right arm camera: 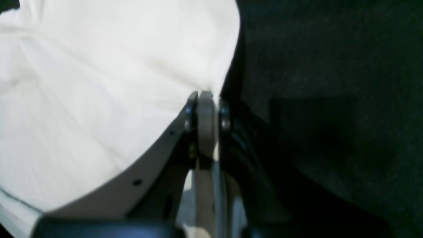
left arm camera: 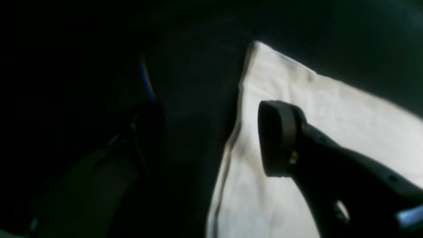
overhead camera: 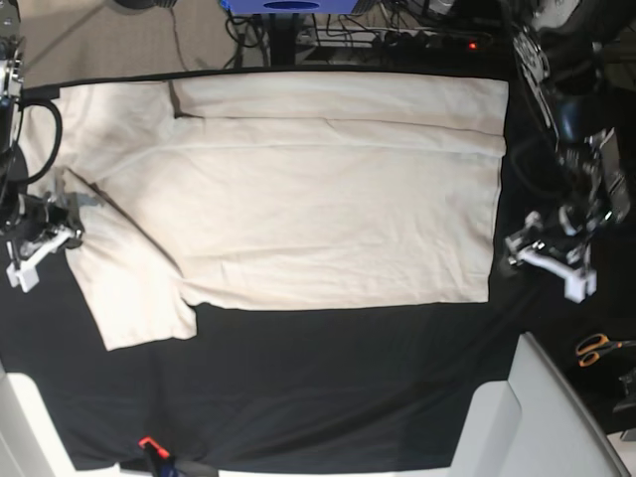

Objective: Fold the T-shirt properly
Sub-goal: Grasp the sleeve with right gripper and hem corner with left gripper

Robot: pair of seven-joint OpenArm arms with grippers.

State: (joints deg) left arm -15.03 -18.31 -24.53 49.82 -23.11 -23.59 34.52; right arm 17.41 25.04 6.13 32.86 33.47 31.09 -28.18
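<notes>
Right jaws pinching soft cream T-shirt (right arm camera: 99,99)

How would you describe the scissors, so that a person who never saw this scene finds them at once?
Start from the black cloth under the cream T-shirt. Off its edge, beside the pale grey panel, lie the scissors. Their orange handles set them apart.

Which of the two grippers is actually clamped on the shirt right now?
The right gripper, on the base view's left: jaws pinched shut on the T-shirt edge. The left gripper stands open beside the hem.
</notes>
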